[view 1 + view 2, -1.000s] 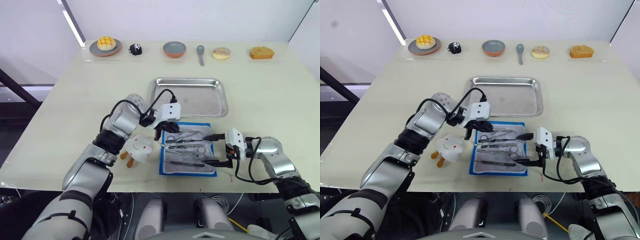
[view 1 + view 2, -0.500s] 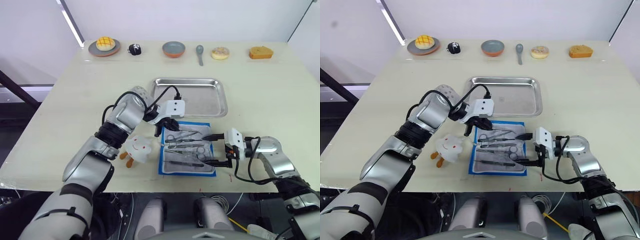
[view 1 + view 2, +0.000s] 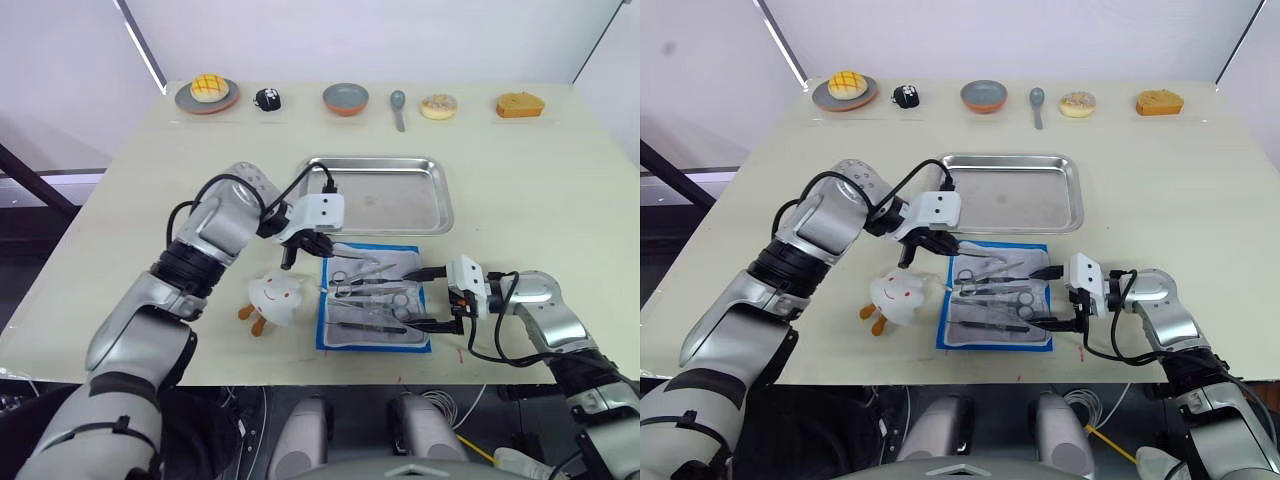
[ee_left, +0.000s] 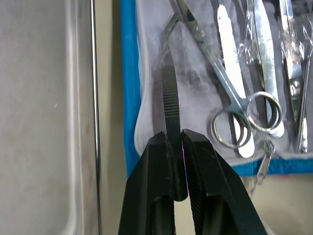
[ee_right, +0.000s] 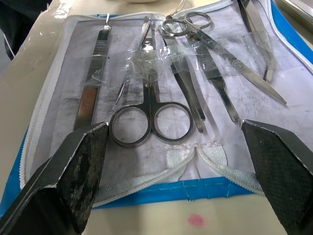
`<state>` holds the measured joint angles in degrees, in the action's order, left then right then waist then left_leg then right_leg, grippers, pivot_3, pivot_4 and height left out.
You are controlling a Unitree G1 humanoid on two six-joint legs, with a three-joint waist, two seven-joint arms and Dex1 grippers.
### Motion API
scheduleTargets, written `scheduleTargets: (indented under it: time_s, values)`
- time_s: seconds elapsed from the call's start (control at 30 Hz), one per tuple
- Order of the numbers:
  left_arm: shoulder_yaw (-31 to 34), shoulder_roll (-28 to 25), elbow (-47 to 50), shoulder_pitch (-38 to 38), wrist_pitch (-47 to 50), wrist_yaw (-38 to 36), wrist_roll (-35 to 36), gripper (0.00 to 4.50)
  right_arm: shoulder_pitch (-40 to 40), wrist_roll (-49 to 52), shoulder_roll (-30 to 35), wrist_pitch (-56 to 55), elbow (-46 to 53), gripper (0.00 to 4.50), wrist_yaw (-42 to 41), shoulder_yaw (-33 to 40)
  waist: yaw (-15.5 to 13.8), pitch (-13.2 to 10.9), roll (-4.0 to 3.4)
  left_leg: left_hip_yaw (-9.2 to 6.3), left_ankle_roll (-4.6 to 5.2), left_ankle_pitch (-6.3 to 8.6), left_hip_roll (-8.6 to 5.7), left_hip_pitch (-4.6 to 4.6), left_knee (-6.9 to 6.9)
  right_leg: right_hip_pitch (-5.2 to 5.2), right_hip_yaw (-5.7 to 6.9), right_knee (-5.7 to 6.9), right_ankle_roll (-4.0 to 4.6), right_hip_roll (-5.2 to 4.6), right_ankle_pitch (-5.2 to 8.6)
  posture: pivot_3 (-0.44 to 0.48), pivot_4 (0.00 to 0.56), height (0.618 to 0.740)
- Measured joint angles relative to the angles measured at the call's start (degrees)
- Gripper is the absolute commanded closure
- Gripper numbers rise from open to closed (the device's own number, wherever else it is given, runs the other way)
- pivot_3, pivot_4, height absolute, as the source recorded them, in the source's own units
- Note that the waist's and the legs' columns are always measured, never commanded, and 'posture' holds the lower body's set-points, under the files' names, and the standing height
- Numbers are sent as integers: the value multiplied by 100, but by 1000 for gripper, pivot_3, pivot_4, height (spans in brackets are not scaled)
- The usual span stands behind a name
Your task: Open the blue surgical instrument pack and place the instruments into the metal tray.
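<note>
The big pale table [image 3: 140, 190] holds a shiny silver metal tray [image 3: 378, 194]. Just in front of it, the flat blue instrument pack [image 3: 375, 297] lies open, with thin silver scissors and tweezers [image 5: 149, 110] inside. The left gripper [image 4: 177, 142] pinches one bent silver tool [image 4: 169, 93] above the pack's edge. The right gripper [image 3: 428, 297] rests spread wide at the pack's right side.

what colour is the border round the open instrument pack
Blue, framing the whitish lining of the instrument pack; clearest in the right wrist view.
</note>
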<state>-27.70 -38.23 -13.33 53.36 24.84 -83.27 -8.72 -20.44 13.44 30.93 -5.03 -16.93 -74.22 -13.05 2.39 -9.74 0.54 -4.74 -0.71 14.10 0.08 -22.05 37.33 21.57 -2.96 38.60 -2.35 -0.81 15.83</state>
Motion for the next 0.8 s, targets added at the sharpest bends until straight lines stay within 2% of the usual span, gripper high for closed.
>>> scheduleTargets:
  time_s: [0.03, 0.13, 0.37, 0.53, 0.57, 0.73, 0.8]
  values:
    - [112, -261, 161, -117, 16, -38, 87, 4373, -16, 0, 0, -19, -30, 0, -26, -6, 2, 0, 0, 2, 0, 0, 1, 1, -1, 0, -2, 0, 0, 0, 0, 0, 150, 740]
    - [291, -517, 302, -292, 25, -25, 183, 4373, -32, 0, 1, -25, -61, 0, -51, -1, 0, 1, 1, 3, 0, 0, 3, 4, -1, 0, -2, 1, 0, 0, 0, 0, 150, 740]
    - [936, -799, 900, -590, 266, 108, 677, 4373, -49, 0, 14, -36, -156, 0, -149, 1, -5, 9, 15, 5, 0, 0, 8, 5, 0, -1, -5, 2, 0, -2, 1, 0, 150, 740]
    - [1759, -836, 1843, -1033, 1403, 661, 1336, 4373, -111, 0, 72, -36, -221, 0, -268, 6, -26, 9, 17, 0, 0, 0, 10, 4, 1, -1, 0, 3, -1, -7, 1, 0, 150, 740]
    - [1769, -836, 1852, -1036, 1424, 669, 1345, 4373, -112, 0, 72, -36, -221, 0, -270, 6, -30, 9, 18, 0, 0, 0, 10, 4, 1, -2, 0, 3, -2, -8, 1, 0, 150, 740]
    - [2337, -286, 2259, -1211, 2906, 1774, 1724, 4373, -149, 0, 89, -31, -227, 0, -327, 14, -40, 10, 20, -6, 0, 0, 8, 3, 4, -3, 3, 7, -3, -10, 2, 0, 150, 740]
    - [2623, 303, 2420, -1190, 3681, 2552, 1797, 4373, -172, 1, 108, -30, -253, 0, -369, 17, -53, 10, 27, -14, 0, 0, 7, 2, 8, -4, 5, 6, -4, -11, 1, 0, 150, 740]
